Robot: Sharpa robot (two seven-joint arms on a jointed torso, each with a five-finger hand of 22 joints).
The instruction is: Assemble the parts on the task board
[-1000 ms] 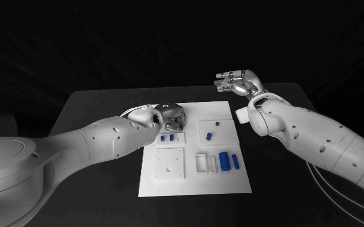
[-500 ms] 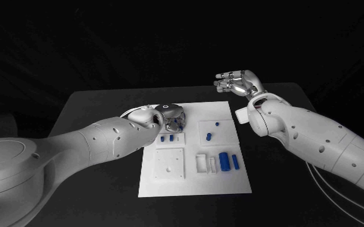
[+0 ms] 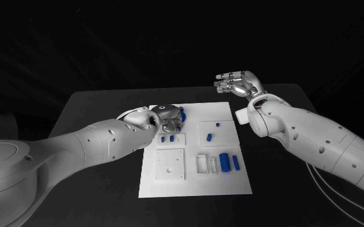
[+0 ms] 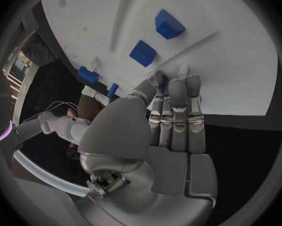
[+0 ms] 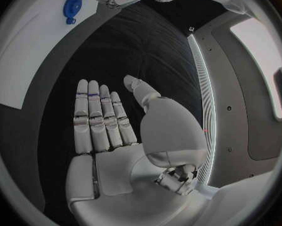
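Observation:
The white task board [image 3: 221, 179] lies mid-table. My left hand [image 3: 167, 118] hovers over its far left corner and pinches a small blue part [image 3: 180, 114]. The left wrist view shows that part [image 4: 162, 81] between thumb and fingers just above the board [image 4: 235, 60]. Two small blue parts [image 3: 167, 138] lie just below the hand, two more [image 3: 212, 131] sit on the right, and a bigger blue cylinder [image 3: 224, 160] lies lower right. My right hand [image 3: 239, 84] is raised beyond the board's far right corner, fingers straight and apart from the thumb [image 5: 137, 88], holding nothing.
A square white plate [image 3: 170, 163] and a small white frame [image 3: 201, 163] sit on the board's near half. Black table [image 3: 99, 111] surrounds the board on both sides. In the right wrist view the board's edge [image 5: 27, 50] carries a blue round part [image 5: 72, 6].
My left hand has turned slightly over the board's far left corner, and the round blue part behind it shows more. The right hand has stayed still.

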